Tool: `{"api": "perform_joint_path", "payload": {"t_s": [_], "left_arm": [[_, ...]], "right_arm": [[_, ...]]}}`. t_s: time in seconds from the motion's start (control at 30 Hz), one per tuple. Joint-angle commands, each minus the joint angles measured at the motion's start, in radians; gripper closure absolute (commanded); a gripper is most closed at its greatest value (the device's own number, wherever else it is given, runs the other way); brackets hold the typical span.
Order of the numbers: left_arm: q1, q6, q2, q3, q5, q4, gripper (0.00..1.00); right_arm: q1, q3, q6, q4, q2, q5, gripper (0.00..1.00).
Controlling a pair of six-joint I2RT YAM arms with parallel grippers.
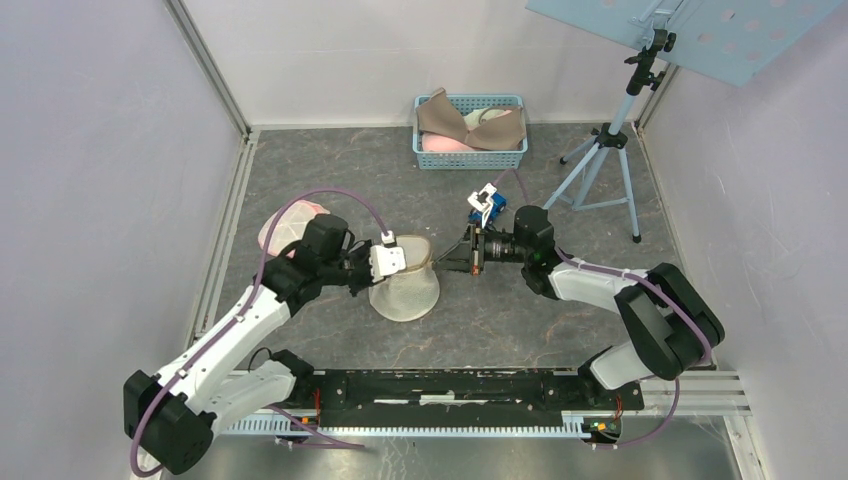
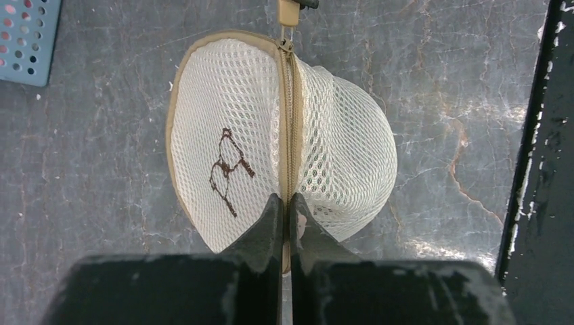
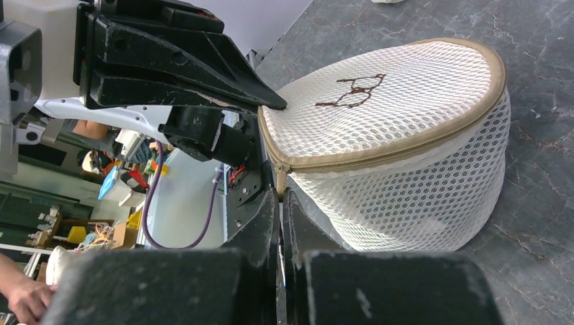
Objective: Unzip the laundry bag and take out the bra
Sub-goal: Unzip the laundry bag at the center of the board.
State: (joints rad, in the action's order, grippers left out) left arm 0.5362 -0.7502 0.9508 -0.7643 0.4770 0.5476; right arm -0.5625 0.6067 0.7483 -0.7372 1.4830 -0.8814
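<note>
I see the grey table (image 1: 330, 180) with the mesh bag (image 1: 405, 290) on it, pinched between my two grippers. My left gripper (image 2: 286, 202) is clenched on the bag's seam, right at its fingertips. From there the zipper (image 2: 292, 122) runs fully closed, away to the far end. My right gripper (image 3: 279, 198) is clamped there on the tan pull (image 2: 288, 12). I cannot make out the bra through the mesh.
</note>
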Motion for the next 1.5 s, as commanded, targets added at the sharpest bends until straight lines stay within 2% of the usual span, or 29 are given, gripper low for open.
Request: {"api": "perform_joint_path", "payload": {"t_s": [0.0, 0.1, 0.2, 0.3, 0.43, 0.53, 0.8, 1.0, 1.07, 1.47], "left_arm": [[-0.021, -0.059, 0.011, -0.024, 0.019, 0.005, 0.89], [-0.019, -0.009, 0.016, -0.079, 0.085, 0.030, 0.65], [-0.002, 0.046, 0.005, -0.135, 0.119, 0.050, 0.47], [0.040, 0.103, 0.007, -0.172, 0.098, 0.059, 0.37], [0.093, 0.132, 0.054, -0.203, 0.068, 0.092, 0.34], [0.121, 0.137, 0.088, -0.205, 0.049, 0.092, 0.37], [0.128, 0.172, 0.147, -0.174, 0.025, 0.084, 0.55], [0.118, 0.179, 0.120, -0.131, -0.077, 0.060, 0.89], [0.110, 0.166, 0.113, -0.123, -0.094, 0.059, 0.98], [-0.019, 0.041, 0.145, -0.129, -0.095, 0.012, 0.96]], "right_arm": [[0.009, -0.010, -0.016, -0.021, -0.032, -0.009, 1.00], [0.004, -0.010, 0.003, -0.042, -0.024, -0.011, 1.00], [-0.012, -0.010, 0.012, -0.054, -0.021, -0.010, 1.00], [-0.033, -0.007, 0.018, -0.063, -0.014, -0.005, 1.00], [-0.046, 0.002, 0.025, -0.073, -0.001, -0.002, 1.00], [-0.051, 0.007, 0.026, -0.073, 0.003, -0.002, 1.00], [-0.051, 0.009, 0.018, -0.070, 0.003, -0.003, 1.00], [-0.021, 0.006, 0.005, -0.051, -0.011, -0.010, 1.00], [-0.004, 0.003, 0.003, -0.047, -0.016, -0.013, 1.00], [0.039, -0.016, 0.001, -0.044, -0.049, -0.022, 1.00]]}}
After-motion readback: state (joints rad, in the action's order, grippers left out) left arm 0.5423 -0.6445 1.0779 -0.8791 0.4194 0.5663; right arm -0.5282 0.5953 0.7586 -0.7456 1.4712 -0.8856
